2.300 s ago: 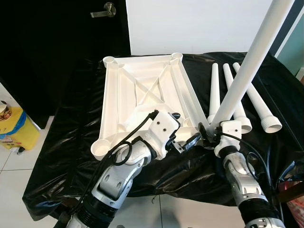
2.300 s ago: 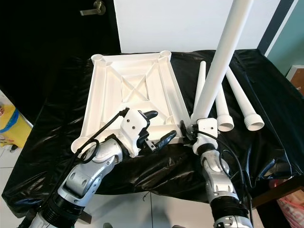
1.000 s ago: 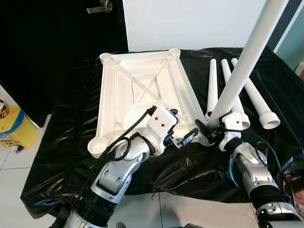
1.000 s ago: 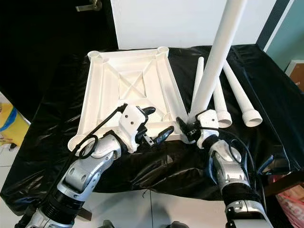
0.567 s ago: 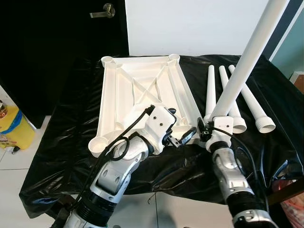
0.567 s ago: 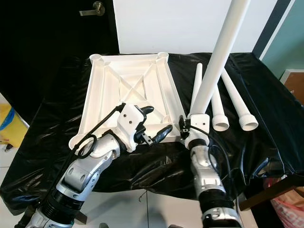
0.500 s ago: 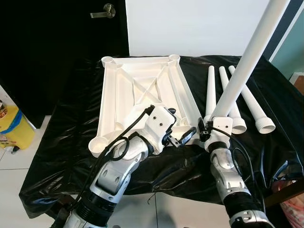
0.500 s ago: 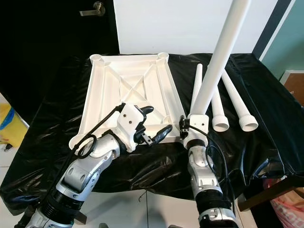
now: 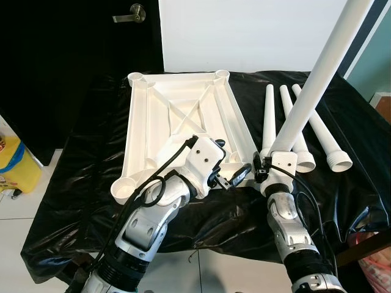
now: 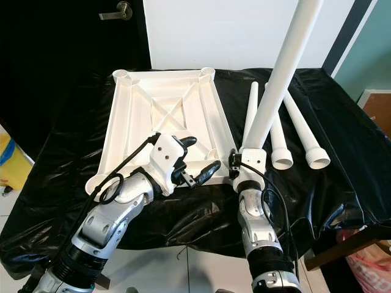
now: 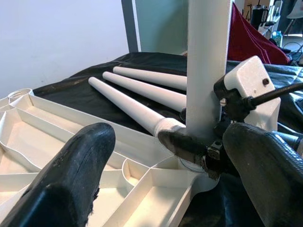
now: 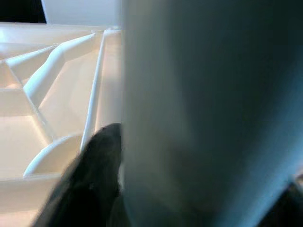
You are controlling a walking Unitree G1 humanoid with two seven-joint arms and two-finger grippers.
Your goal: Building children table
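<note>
The white tabletop (image 9: pixel 177 116) lies upside down on the black sheet. A long white leg (image 9: pixel 311 85) stands nearly upright, leaning right, its foot at the near right corner socket (image 11: pixel 189 163). My right gripper (image 9: pixel 261 168) is shut on the base of this leg; in the right wrist view the leg (image 12: pixel 203 109) sits against one black finger (image 12: pixel 94 179). My left gripper (image 9: pixel 231 160) hovers open over the tabletop's near edge, just left of the leg's base, holding nothing. Its fingers (image 11: pixel 71 175) frame the leg in the left wrist view.
Three loose white legs (image 9: pixel 293 125) lie side by side on the black sheet (image 9: pixel 91 152), right of the tabletop. A dark door with a handle (image 9: pixel 128 15) is behind on the left. A yellow bag (image 9: pixel 12 165) sits on the floor at the left.
The camera has shifted a little. My right forearm has swung in from the right to stand more directly under the leg's base. The leg stays at the corner and the left gripper stays open.
</note>
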